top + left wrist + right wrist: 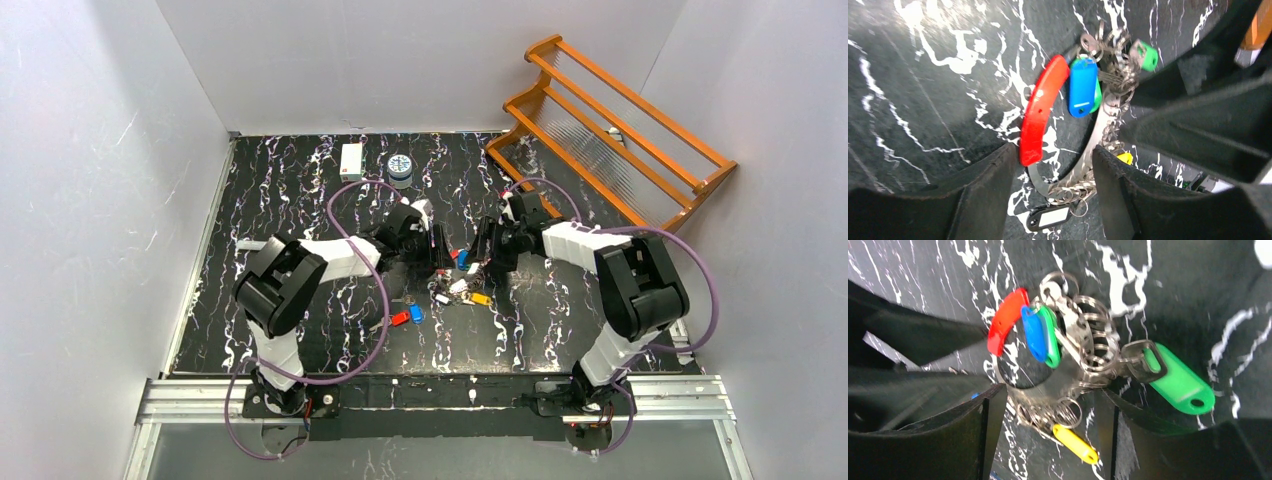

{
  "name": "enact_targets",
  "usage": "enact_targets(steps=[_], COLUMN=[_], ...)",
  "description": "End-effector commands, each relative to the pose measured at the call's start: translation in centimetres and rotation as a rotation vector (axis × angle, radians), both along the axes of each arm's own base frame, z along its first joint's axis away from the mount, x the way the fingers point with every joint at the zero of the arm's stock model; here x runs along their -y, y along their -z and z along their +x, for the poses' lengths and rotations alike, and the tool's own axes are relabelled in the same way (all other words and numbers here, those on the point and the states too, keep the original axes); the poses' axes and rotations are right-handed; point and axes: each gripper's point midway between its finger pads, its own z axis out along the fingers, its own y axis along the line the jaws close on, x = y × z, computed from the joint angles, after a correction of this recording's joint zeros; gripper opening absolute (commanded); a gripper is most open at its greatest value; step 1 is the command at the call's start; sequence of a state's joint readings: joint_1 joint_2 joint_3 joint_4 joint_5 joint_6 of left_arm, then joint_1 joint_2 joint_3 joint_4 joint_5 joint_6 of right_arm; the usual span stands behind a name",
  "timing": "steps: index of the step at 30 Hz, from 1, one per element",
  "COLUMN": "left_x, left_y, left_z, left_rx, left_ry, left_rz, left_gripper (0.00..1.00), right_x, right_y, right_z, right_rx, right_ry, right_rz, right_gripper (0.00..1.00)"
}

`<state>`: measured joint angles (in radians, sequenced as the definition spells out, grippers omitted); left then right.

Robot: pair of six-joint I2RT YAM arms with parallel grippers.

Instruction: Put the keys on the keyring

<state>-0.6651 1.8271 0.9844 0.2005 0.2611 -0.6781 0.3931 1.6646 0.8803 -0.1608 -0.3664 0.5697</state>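
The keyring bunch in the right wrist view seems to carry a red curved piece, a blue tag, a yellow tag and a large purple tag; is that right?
Not quite: the large tag is green, not purple, as the right wrist view shows. The keyring bunch does carry the red curved piece, the blue tag and the yellow tag.

Bright even light, soft shadows, blurred wrist views

The table [520, 330] is black with white marble veins. The keyring [1100, 122] is silver; its arc [1040, 107] is red, with a blue tag [1082, 87], a green tag [1180, 382] and a yellow tag [1075, 444]. The rack [640, 103] is orange-brown.
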Motion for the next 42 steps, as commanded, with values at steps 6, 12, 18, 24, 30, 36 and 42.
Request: enact_targets(steps=[6,12,18,24,30,36,42], left_x=[1.4,1.4,-1.6,-3.7,-3.4,-3.1,-3.1], left_y=[1.3,-0.5,-2.0,-2.2,-1.4,-0.4,-0.1], left_z=[-4.5,-5.5,-5.7,-5.8,-5.7,-4.8,-3.9], left_rx=[-0.029,0.04,0.116,0.131,0.118,0.092,0.095], left_ry=[0.022,0.009,-0.039,-0.075,-0.07,-0.088,-0.097], left_rz=[0.012,0.023,0.093,0.165,0.175,0.213,0.261], left_gripper=[0.52,0.54,0.63,0.67,0.68,0.67,0.64], right_x=[-3.0,-5.5,-4.0,-1.0,2.0,2.8,1.5], right_y=[0.4,0.4,-0.7,-2.3,-3.1,-2.1,-0.8], right_z=[2.6,1.9,2.2,2.6,1.7,-0.9,-3.2], right_rx=[0.053,0.063,0.13,0.185,0.188,0.132,0.074], right_ry=[-0.105,-0.211,-0.178,-0.124,-0.08,-0.104,-0.151], right_rz=[-0.014,-0.054,-0.142,-0.235,-0.248,-0.236,-0.132], right_gripper=[0.69,0.68,0.77,0.82,0.82,0.77,0.7])
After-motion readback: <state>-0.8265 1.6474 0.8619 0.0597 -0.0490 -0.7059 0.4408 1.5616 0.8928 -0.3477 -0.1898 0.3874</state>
